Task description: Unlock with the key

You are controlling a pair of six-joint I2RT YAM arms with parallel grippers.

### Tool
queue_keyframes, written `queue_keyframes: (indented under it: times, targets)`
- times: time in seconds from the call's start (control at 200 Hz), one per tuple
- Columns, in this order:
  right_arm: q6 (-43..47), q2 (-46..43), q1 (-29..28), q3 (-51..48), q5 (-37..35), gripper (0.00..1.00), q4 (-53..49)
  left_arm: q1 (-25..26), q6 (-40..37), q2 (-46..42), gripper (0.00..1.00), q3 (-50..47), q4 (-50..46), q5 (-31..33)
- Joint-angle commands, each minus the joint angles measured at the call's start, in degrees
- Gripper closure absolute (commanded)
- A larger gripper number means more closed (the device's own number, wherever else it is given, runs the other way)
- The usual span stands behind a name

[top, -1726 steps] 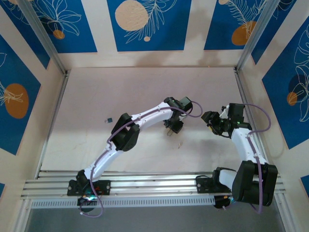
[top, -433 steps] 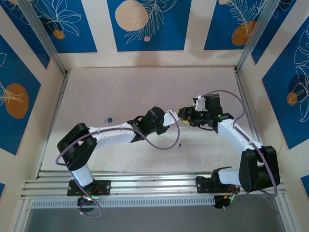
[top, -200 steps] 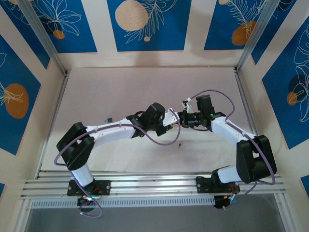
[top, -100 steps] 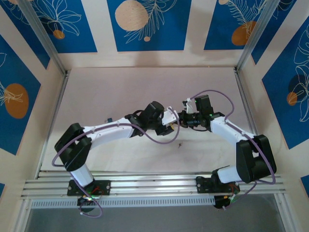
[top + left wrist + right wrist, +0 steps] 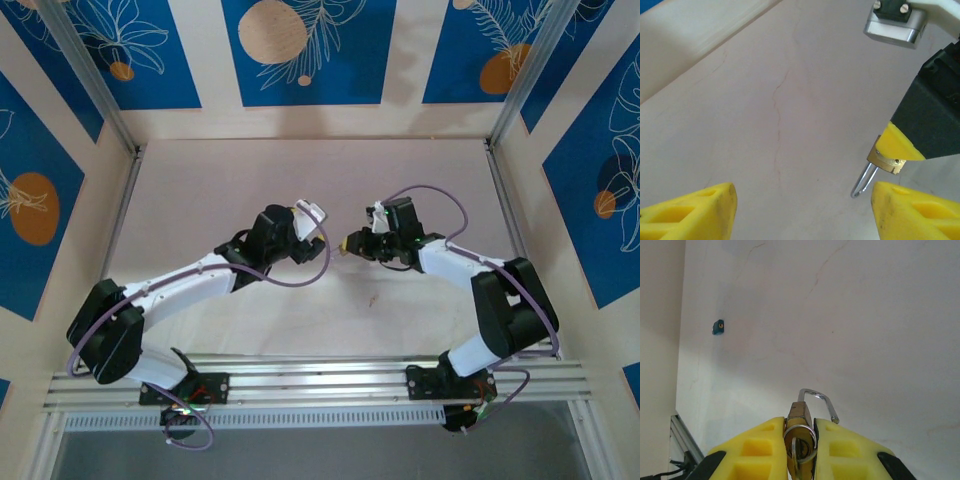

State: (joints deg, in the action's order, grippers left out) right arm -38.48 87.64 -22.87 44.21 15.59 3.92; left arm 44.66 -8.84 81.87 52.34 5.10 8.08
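From the right wrist: the right gripper is clamped tight on the brass padlock, with a metal ring hanging at its near end. The shackle is swung loose, one leg free. A small blue piece lies well off on the table. Over to the left wrist: the left gripper has its yellow fingers spread wide with nothing between them, and the padlock hangs just ahead in the other gripper (shackle pointing out from that gripper's tip). From the top: the two grippers face each other over mid-table, close but apart, with the padlock at the right one's tip.
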Motion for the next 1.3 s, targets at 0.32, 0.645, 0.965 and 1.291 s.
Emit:
queue_keyframes:
  times: [0.32, 0.645, 0.965, 1.291]
  targets:
    - [2.9, 3.0, -5.6, -4.5, -7.8, 0.89, 16.2, -1.0, 1.5, -1.9, 0.30, -1.7, 3.9, 2.5]
    - [3.0, 3.5, -8.7, -8.1, -7.0, 0.90, 20.5, -1.1, 1.2, -2.3, 0.31, -1.8, 3.7, 2.9]
    - [0.8, 2.3, -9.1, -13.2, -3.7, 0.92, 23.7, -1.0, 1.9, -2.3, 0.31, -2.5, 4.4, 2.6]
    - [-0.6, 1.6, -8.7, -14.0, -3.5, 0.92, 23.3, -1.0, 2.0, -2.4, 0.31, -3.1, 4.9, 2.5]
